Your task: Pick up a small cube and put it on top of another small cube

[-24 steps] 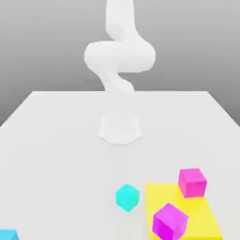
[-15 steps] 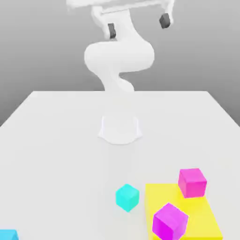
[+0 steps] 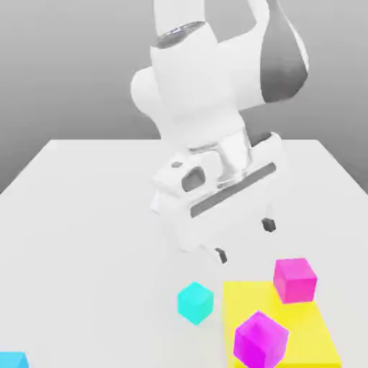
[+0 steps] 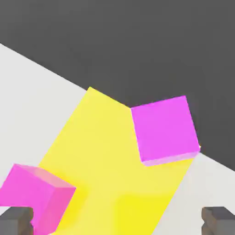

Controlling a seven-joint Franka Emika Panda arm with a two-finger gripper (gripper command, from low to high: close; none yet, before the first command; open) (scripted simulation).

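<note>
The small cyan cube (image 3: 195, 302) rests on the white table, just off the yellow slab's edge on the exterior view's left. The hot-pink cube (image 3: 295, 279) (image 4: 36, 190) stands on the slab's far corner. My gripper (image 3: 244, 240) (image 4: 118, 222) hangs open above the table, behind and between the two cubes, closer to the pink one. Nothing is between its dark fingertips (image 3: 268, 225) (image 4: 219, 221). In the hand view one fingertip sits right beside the hot-pink cube.
A flat yellow slab (image 3: 287, 323) (image 4: 101, 151) lies at the front on the exterior view's right, with a purple-magenta cube (image 3: 260, 340) (image 4: 165, 129) on its near part. Another cyan object (image 3: 11, 359) peeks in at the front left corner.
The arm has swung down from high above the table, bringing the open gripper low over the area behind the cubes. No cube has moved.
</note>
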